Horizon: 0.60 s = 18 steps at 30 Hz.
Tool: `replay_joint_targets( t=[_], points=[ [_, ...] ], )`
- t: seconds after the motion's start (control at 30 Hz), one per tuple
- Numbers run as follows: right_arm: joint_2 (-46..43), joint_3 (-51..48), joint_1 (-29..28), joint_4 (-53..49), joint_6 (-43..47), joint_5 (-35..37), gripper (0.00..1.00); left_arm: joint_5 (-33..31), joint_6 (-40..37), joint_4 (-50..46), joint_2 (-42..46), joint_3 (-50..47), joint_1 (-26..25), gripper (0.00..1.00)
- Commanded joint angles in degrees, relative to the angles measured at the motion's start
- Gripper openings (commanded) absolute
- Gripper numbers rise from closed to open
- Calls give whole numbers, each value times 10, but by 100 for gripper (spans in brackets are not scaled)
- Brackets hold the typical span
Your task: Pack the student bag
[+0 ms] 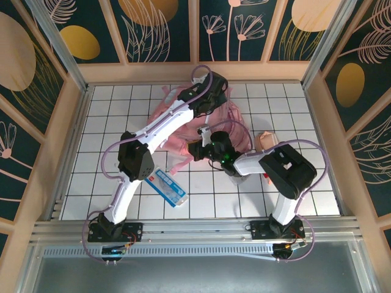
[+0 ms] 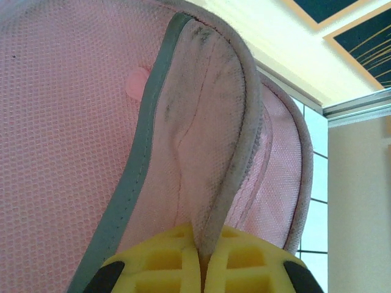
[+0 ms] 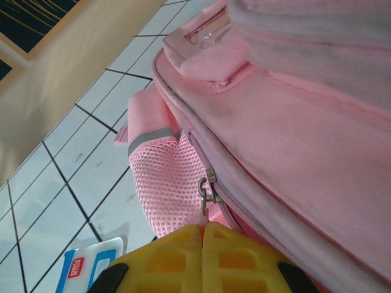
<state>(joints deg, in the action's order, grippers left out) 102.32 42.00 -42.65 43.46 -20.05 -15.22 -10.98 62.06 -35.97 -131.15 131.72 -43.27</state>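
Nearest the bases, a blue-and-white packet (image 1: 170, 187) lies flat on the tiled surface (image 1: 107, 116); just beyond it, the right hand (image 3: 203, 256) has its fingers pressed together right under a zip pull (image 3: 208, 194) on the student bag (image 1: 162, 113), which lies mid-surface beneath both arms; farther back, the left hand (image 2: 200, 268) is pinching a grey-trimmed fabric edge of that bag.

blue packet (image 1: 169, 187) on tiled table (image 1: 110, 122)

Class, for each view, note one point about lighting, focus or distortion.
Top external: even light, sharp, walls splay outward at the edges. Left wrist: student bag mesh crisp, pale panel washed out. Right wrist: zip pull sharp, upper fabric soft.
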Motion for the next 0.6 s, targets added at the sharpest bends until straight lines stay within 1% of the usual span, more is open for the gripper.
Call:
replay_joint_targets(
  t=[0.0,0.07,0.17,0.27,0.37,0.47,0.57],
  points=[
    [38,37,-29,-3,-29,18,0,3,29,78,-3,54,-15,0],
    [61,60,-42,5,-52,45,0,3,39,79,-9,61,-19,0],
    [102,92,-57,27,-84,62,0,1,48,84,-11,62,-26,0],
    [139,121,-60,47,-108,62,0,-2,49,84,-9,62,-29,0],
    [166,149,-63,50,-104,54,0,-8,50,80,-7,59,-29,0],
    [172,155,-63,58,-90,33,0,-12,49,81,-2,53,-29,0],
    [150,131,-63,66,-71,10,9,-25,34,73,5,52,-29,0]
  ],
)
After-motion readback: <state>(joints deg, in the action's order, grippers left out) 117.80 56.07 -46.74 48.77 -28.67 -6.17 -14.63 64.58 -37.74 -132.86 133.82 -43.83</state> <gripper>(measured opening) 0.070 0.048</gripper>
